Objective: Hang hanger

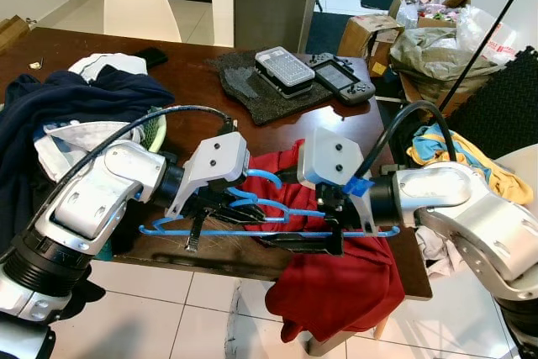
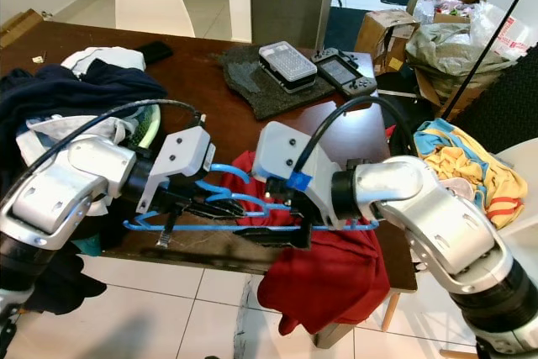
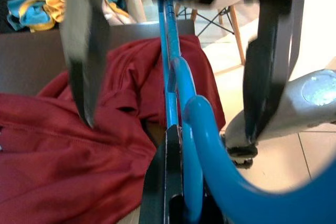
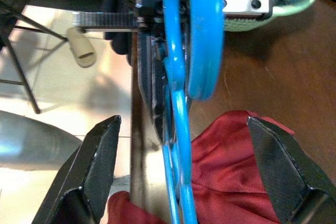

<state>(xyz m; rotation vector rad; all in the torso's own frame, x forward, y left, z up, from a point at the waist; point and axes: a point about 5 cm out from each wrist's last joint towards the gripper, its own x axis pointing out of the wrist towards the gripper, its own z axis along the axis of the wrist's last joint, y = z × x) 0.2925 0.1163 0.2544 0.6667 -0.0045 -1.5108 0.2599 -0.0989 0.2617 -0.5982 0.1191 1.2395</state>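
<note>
A blue plastic hanger [image 1: 269, 216] was held level above the near edge of the dark wooden desk [image 1: 193, 98], over a red shirt [image 1: 345, 279] that lay partly on the desk and drooped over its edge toward the tiled floor [image 1: 193, 308]. The left end effector [image 1: 220, 218] was closed on the hanger near its left half; in the left wrist view one black finger [image 3: 167, 182] pressed right against the blue bar beside the curved hook. The right end effector [image 1: 334, 226] sat at the hanger's right part, and in the right wrist view its two black fingers [image 4: 100, 161] stood wide apart on either side of the blue bar without touching it, so it was open around the hanger. The hanger's hook [image 1: 265, 178] curved up between the two white wrist housings. On the left of the desk lay a heap of clothes [image 1: 76, 115] in navy and white. Farther back rested a dark mat [image 1: 269, 90] carrying a grey keypad device [image 1: 284, 66] and a handheld game console [image 1: 340, 77]. A white chair [image 1: 139, 2] stood behind the desk, and to the right were cardboard boxes [image 1: 370, 31], bags and a yellow and blue garment [image 1: 458, 153].
</note>
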